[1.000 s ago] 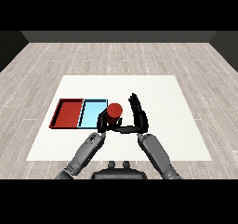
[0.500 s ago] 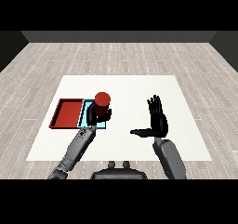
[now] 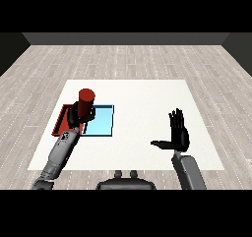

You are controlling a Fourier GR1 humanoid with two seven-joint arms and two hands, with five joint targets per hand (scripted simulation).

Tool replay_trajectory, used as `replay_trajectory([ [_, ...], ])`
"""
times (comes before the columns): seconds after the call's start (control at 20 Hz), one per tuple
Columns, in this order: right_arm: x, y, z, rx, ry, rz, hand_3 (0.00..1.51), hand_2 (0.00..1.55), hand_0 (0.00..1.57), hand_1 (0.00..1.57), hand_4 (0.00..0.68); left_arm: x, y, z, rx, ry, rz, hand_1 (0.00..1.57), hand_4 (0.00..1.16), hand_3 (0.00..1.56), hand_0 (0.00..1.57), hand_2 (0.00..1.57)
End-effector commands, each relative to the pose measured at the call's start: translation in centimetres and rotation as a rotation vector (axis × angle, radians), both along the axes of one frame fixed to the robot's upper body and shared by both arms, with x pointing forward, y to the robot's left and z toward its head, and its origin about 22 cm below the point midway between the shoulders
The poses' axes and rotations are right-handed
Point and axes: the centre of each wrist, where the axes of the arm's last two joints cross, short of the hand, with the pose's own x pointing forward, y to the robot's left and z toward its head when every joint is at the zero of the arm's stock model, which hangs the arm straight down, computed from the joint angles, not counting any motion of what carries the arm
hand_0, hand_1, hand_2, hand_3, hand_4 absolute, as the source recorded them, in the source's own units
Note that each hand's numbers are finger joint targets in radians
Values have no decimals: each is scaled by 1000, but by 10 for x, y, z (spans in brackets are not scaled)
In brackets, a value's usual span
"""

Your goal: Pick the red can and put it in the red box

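At the far left of your view lies the shallow red rectangular tray [image 3: 60, 124] on the white square table [image 3: 142, 98], most of it hidden behind the arm and can. Your robot's left forearm [image 3: 60, 155], grey and jointed, rises from the lower left corner and ends over that tray. Its black left hand [image 3: 78, 114] is curled round the lower part of the upright dark red cylindrical can [image 3: 86, 101], thumb and fingers wrapped on it. You see the can held above the seam where the red tray meets its neighbour, leaning more to the red side; whether its base touches the tray floor you probably cannot judge from this angle, since the hand covers it. Just right of the can sits the light blue rectangular tray [image 3: 102, 123], touching the red one along their shared edge. Well apart, toward the right, your robot's black right hand [image 3: 178, 135] stands raised above the table with fingers straight and pointing up, thumb stretched out toward the left, holding nothing. Its grey right forearm [image 3: 188, 171] comes up from the lower right corner.
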Motion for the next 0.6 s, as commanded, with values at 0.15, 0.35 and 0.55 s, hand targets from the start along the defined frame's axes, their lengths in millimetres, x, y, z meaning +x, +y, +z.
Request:
replay_trajectory([
  [0.15,-6,-6,-5,21,43,-14,0,0,0,0,0,19,82,-4,163,261,185,1571,1111,1496,1571,1555],
  [0.35,5,-5,-24,12,63,-40,0,0,0,0,0,4,122,-51,259,439,264,1571,1051,1473,1571,1549],
  [0.55,14,-16,-19,39,31,-12,0,0,0,0,0,3,151,-61,295,645,379,1509,972,1363,1509,1426],
])
